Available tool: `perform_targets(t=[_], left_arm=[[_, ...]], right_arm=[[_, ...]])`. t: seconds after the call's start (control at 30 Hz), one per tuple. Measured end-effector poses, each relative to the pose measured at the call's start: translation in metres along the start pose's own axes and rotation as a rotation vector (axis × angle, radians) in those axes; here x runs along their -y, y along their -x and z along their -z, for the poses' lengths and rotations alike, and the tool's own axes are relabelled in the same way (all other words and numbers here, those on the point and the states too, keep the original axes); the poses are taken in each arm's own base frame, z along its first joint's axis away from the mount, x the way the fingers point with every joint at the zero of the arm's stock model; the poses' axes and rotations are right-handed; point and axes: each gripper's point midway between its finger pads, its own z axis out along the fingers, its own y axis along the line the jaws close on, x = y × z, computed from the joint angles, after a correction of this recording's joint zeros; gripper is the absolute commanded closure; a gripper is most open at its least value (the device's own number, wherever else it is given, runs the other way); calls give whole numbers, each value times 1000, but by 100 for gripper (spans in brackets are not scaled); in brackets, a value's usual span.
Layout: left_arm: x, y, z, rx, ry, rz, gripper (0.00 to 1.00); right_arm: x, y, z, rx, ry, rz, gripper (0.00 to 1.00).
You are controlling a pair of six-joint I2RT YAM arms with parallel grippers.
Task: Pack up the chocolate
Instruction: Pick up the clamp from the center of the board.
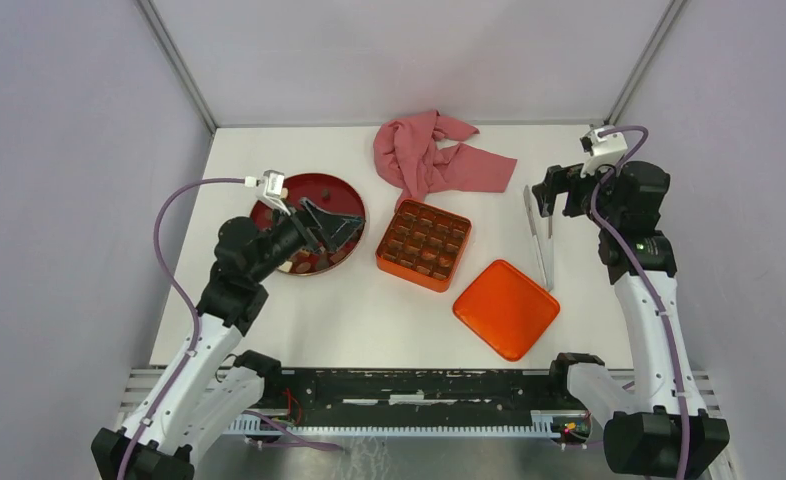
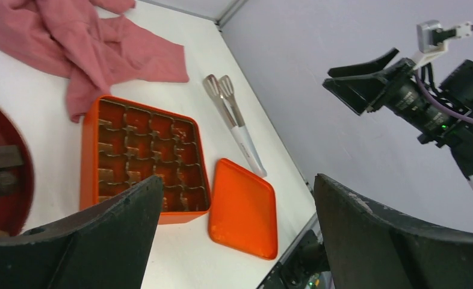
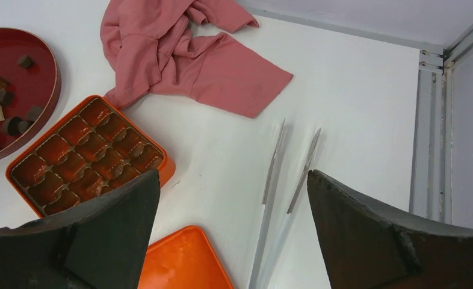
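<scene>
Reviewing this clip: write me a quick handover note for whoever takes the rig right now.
Left gripper: open, holding nothing, above the dark-red plate.
Right gripper: open, holding nothing, above the far end of the tongs, which lie on the table.
Chocolate: every piece in view sits on the plate, dark ones and a few cream ones.
Orange tin: right of the plate, uncovered, compartments look empty. Its lid lies nearer the arms, to the right. A pink cloth lies behind the tin.
Done: tin opened, nothing packed.
Left: move the pieces into the compartments, probably then fit the lid.
</scene>
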Motion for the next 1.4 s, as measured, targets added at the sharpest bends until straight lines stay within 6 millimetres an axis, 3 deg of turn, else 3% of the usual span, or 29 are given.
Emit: perform_targets(t=[0.2, 0.37, 0.57, 0.77, 0.93, 1.17, 1.4], left_arm=[[20, -3, 0, 19, -98, 37, 0], [31, -2, -2, 68, -193, 103, 0], [23, -10, -11, 73, -213, 187, 0], [-3, -20, -13, 21, -51, 148, 0], [-12, -22, -2, 24, 16, 100, 0], [-19, -26, 4, 23, 51, 89, 0], [-19, -28, 9, 14, 59, 85, 0]], right_arm=[[-2, 2, 4, 16, 3, 0, 2], [-17, -14, -2, -13, 124, 120, 2], [-22, -40, -17, -74, 214, 282, 3], [17, -95, -40, -253, 60, 289, 33], [48, -154, -50, -424, -85, 217, 43], [78, -178, -75, -505, -170, 88, 50], [87, -200, -104, -572, -172, 19, 53]])
